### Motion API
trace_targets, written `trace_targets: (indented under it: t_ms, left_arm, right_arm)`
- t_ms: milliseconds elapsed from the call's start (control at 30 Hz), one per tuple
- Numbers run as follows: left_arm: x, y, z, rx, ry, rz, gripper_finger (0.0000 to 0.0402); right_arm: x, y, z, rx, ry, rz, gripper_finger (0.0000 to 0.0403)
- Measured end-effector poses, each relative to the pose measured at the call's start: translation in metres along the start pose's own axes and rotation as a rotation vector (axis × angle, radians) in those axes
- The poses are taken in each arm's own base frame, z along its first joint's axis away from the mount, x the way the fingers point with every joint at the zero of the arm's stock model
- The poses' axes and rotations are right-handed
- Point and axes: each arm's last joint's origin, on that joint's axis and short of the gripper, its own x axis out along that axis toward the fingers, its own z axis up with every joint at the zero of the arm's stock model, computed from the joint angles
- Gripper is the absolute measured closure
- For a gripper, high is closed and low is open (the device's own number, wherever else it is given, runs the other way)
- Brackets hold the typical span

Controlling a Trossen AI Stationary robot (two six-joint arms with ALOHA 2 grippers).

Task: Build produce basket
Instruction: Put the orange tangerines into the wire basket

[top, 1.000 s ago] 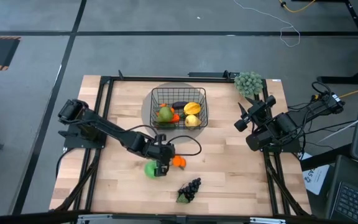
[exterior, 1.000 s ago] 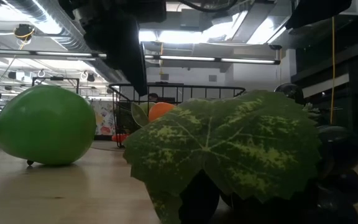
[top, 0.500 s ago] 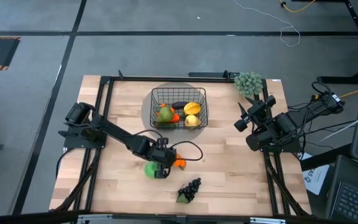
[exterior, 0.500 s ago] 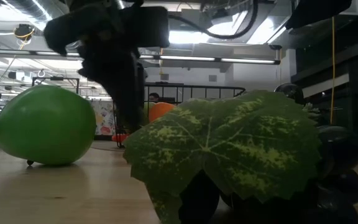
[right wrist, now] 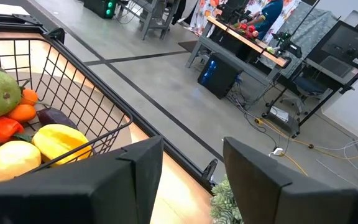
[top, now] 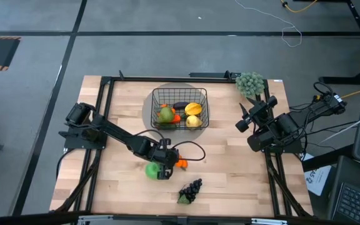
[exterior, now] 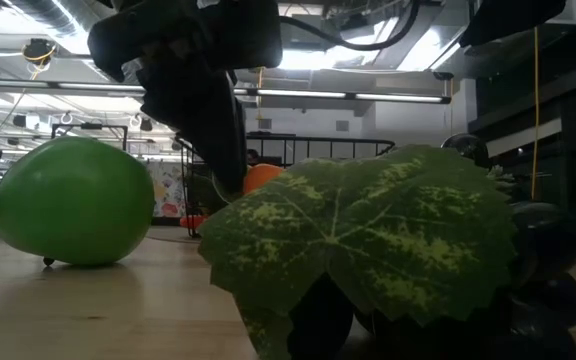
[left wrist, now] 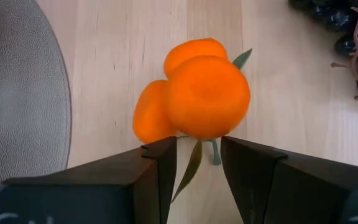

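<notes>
A cluster of oranges with a green leaf [top: 180, 164] lies on the wooden table, also in the left wrist view [left wrist: 194, 96]. My left gripper [top: 167, 166] is low beside it, on its left, open. Its fingertips [left wrist: 197, 152] stand at the cluster's near side with the leaf between them. I cannot tell whether they touch. A green apple [top: 150, 170] lies just left of the gripper. Dark grapes with a leaf [top: 191, 190] lie nearer the front edge. The black wire basket [top: 200, 100] holds several fruits. My right gripper [top: 242, 122] waits open, right of the basket.
The basket stands on a flat grey round disc [top: 147, 112]. A pale grey-green bushy cluster [top: 250, 82] sits at the far right corner. In the low view the grape leaf [exterior: 368, 235] fills the foreground, with the apple [exterior: 73, 200] to its left.
My left gripper has gone down and a little toward the table's right and near edges, closing in on the oranges. The fruit has stayed where it was.
</notes>
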Motion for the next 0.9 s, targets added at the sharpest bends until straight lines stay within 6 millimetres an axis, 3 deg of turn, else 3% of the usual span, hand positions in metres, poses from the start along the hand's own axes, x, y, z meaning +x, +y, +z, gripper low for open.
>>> trace_targets:
  t_ms: [433,767,900]
  left_arm:
    - [0.0,0.0006,-0.0018,0.005,0.019,0.006,0.0312]
    - [-0.0001,-0.0011,-0.0021,-0.002,0.033,-0.05,0.0394]
    - [-0.0003,-0.0021,0.0013,-0.036,0.002,-0.06,0.0399]
  right_arm:
    - [0.0,0.0,0.0,0.0,0.0,0.0,0.0229]
    - [0.0,-0.0001,0.0,0.0,0.0,0.0,0.0229]
    - [0.0,-0.0001,0.0,0.0,0.0,0.0,0.0229]
